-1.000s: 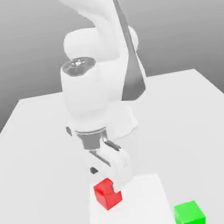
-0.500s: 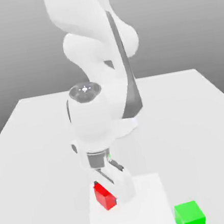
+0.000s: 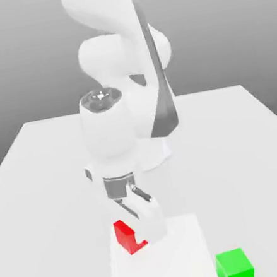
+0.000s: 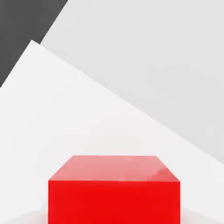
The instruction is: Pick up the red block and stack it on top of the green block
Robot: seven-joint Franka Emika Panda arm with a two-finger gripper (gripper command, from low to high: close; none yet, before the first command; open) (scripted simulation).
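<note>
Small matte red cube point(image 3: 125, 237) is gripped by white two-finger gripper point(image 3: 144, 235), lower left-centre of exterior frame; it could be dropped or misplaced on matte green cube point(image 3: 234, 269), lower right, if grasped off-centre.

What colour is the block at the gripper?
Bright red; the block shows best in the hand view.

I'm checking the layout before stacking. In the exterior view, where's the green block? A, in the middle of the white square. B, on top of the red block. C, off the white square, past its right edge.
C: the green block sits beyond the white square's right edge.
</note>
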